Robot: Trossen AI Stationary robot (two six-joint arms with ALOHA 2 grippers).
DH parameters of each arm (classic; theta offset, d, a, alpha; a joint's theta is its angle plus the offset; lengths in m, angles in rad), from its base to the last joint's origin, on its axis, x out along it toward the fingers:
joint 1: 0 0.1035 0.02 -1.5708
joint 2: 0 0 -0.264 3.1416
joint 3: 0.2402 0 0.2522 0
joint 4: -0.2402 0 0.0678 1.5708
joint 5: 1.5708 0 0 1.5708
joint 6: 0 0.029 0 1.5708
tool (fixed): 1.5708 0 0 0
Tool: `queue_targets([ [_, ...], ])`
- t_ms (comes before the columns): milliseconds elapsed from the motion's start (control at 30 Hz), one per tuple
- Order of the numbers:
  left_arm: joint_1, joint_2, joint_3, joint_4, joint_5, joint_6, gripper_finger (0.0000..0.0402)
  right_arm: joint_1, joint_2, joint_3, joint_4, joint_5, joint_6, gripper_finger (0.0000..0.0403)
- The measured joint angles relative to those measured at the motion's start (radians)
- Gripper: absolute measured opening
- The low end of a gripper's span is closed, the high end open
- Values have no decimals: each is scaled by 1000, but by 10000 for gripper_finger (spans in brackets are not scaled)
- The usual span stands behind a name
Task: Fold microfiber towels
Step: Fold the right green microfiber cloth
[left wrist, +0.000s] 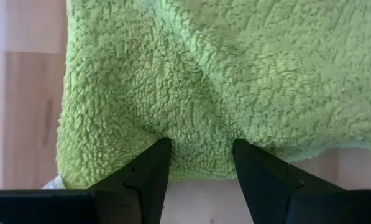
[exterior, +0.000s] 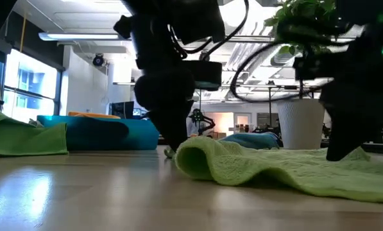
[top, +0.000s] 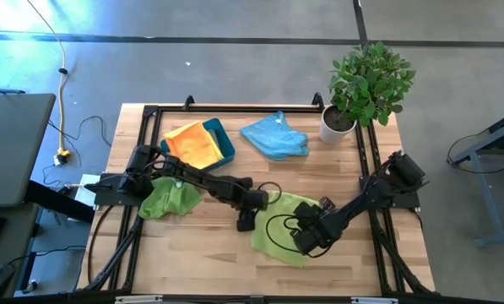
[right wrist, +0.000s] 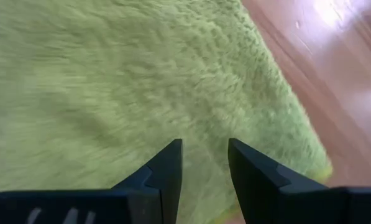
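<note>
A lime green microfiber towel [top: 264, 241] lies spread and rumpled on the table, near the middle. Its left edge [exterior: 194, 153] is humped up. My left gripper [left wrist: 197, 165] is open at that left edge, one finger on either side of a pucker of cloth. My right gripper [right wrist: 204, 162] is open over the towel's near right part [top: 306, 243], close to a corner [right wrist: 319, 165]. A second lime green towel [top: 169, 198] lies crumpled at the left. A light blue one [top: 275, 135] lies at the back. Yellow and orange ones [top: 192, 143] sit in the teal tray. My left gripper's open fingertips [left wrist: 157, 158] come down on the towel just inside its left edge [left wrist: 197, 134], slanting from above. Creases in the cloth run together toward the gap between them. The towel lies on the table. My right gripper points down at the towel; whether it touches, I cannot tell.
The teal tray [top: 229, 145] stands at the back left. A potted plant [top: 361, 93] in a white pot stands at the far right corner. A black cable loop [top: 273, 221] hangs over the middle towel. Bare wood lies along the near edge [top: 209, 253].
</note>
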Motion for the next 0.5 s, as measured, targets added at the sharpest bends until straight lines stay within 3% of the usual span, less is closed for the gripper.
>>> queue_targets([
  [333,-73,1,0,-15,14,129,170,-100,36,-1,-75,103,-280,122],
  [500,-80,-8,11,-34,-67,93,170,-151,16,-1,-103,74,-329,122],
])
